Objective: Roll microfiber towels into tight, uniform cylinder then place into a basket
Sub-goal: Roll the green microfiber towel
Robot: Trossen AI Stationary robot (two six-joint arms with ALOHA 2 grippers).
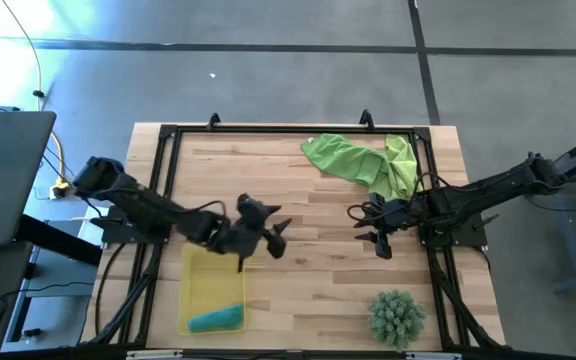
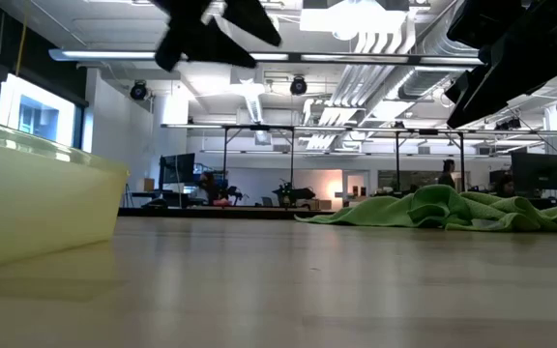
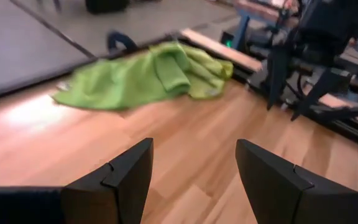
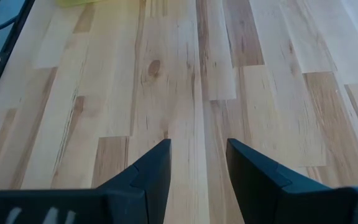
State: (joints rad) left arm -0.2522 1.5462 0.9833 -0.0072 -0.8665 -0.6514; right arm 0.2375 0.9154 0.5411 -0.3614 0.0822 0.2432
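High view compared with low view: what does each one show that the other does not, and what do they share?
Only the high view shows the rolled teal towel inside the basket and the spiky plant. Only the low view shows the room behind the table. Both share the crumpled green towels, the basket, and both grippers, left and right, open and empty.

The yellow basket [image 1: 196, 290] sits near the front of the table on the left. A teal towel [image 1: 216, 319], rolled up, lies inside it at the front end. Two lime green towels [image 1: 360, 162] lie crumpled in a heap at the back right
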